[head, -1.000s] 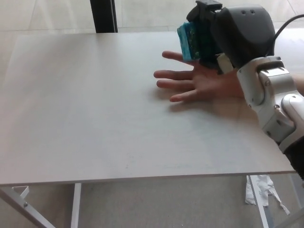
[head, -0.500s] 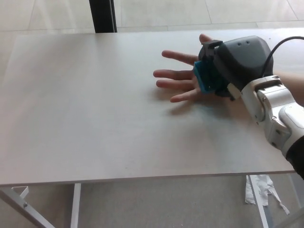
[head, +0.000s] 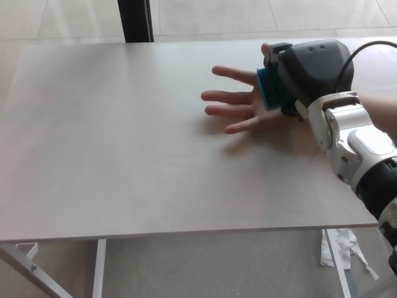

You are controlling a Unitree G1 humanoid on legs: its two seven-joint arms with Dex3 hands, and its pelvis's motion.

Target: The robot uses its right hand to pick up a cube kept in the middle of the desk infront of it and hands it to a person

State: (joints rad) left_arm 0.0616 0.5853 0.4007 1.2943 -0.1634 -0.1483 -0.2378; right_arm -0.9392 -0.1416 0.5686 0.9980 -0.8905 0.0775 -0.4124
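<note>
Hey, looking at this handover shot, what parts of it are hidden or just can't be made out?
Head view only:
- Most of the blue cube: covered by the right hand, only its left face shows.
- The person's palm under the cube: whether the cube touches it cannot be told.
- The person's forearm: hidden behind the robot's wrist, cut off at the right edge.
- The left hand: not in view.
- White scraps on the floor: too small to identify.

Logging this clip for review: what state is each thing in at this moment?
Cube: held in the right hand, over the person's palm.
Right hand: shut on the cube.
Person's hand: palm up, open, spread out just above the desk.
Desk: nothing on it.
Left hand: not in view.
</note>
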